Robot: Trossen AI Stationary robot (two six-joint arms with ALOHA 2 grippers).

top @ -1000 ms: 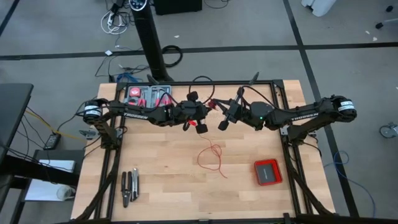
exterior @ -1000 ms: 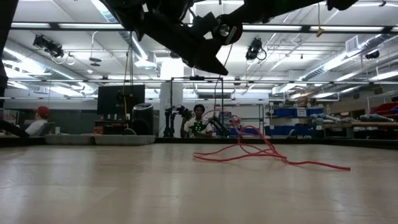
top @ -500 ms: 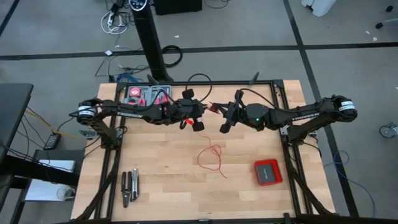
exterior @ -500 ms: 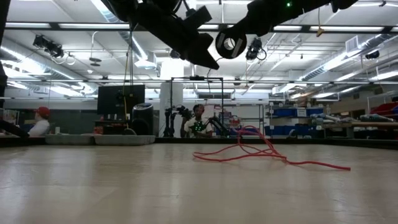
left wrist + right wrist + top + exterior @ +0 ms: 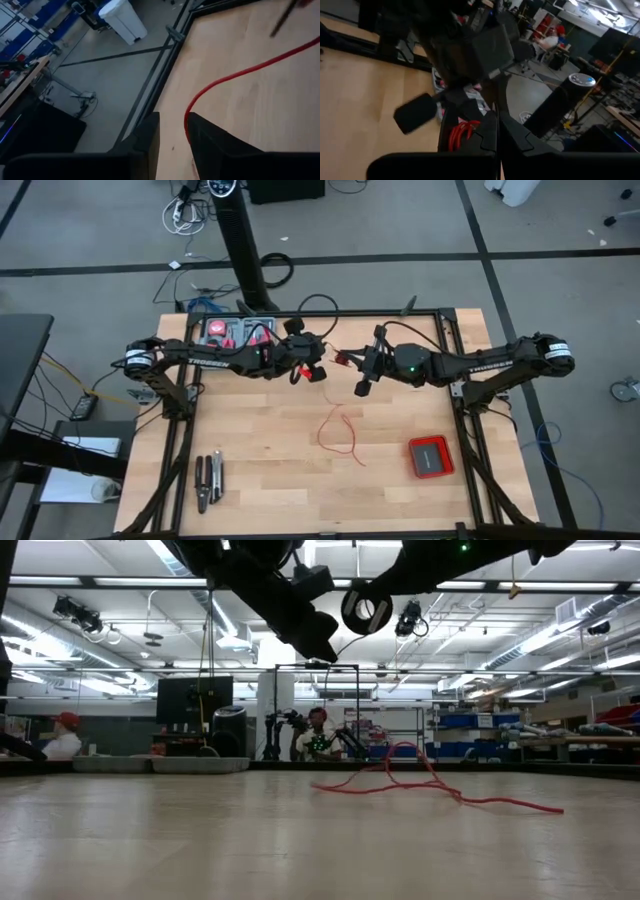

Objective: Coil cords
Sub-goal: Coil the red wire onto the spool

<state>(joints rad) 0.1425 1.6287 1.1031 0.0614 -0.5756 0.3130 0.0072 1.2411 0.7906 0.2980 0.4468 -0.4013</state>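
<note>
Red wire (image 5: 340, 433): loose squiggly loops are laid on the wooden worktop (image 5: 260, 470), near its middle, below both arms; one strand is seen rising toward the pincers.
Left pincer (image 5: 311, 370): held above the worktop's far half; fingers (image 5: 150, 135) are parted narrowly, with a red strand seen just beyond them.
Right pincer (image 5: 362, 385): held just beside the left one, fingers (image 5: 492, 131) pressed together.
Red box (image 5: 430, 456): set flat, near the right edge.
Pliers (image 5: 208, 480): laid near the left front corner.
</note>
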